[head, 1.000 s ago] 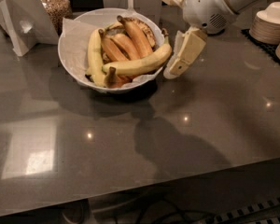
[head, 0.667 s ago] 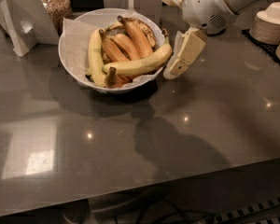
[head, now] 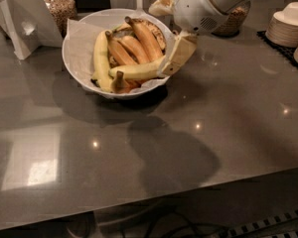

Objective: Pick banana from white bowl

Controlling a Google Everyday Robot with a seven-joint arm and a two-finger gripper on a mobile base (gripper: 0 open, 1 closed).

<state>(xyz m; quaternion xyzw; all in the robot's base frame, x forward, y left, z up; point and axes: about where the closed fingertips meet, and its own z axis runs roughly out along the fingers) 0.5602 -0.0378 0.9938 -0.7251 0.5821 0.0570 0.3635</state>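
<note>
The white bowl (head: 79,38), lined with crinkled white paper, stands at the back left of the dark counter. The long, gently curved pale yellow banana (head: 137,70) lies across the bowl's front right, on top of the other fruit. A straighter yellow banana (head: 101,56) lies along the left side, and several shorter orange-brown bananas (head: 135,46) fill the middle. My gripper (head: 175,56) hangs from the white arm (head: 203,6) at the bowl's right rim. It meets the right end of the long banana, and that end is hidden behind it.
Stacked off-white dishes (head: 288,26) stand on a dark mat at the back right. A glass jar (head: 59,6) and a white folded stand (head: 22,21) are behind the bowl at the left. A round container (head: 233,21) sits behind the arm. The counter's front edge (head: 188,195) runs across the lower frame.
My gripper has moved left from beside the bowl onto the right end of the long banana. The bowl and the other bananas have stayed put.
</note>
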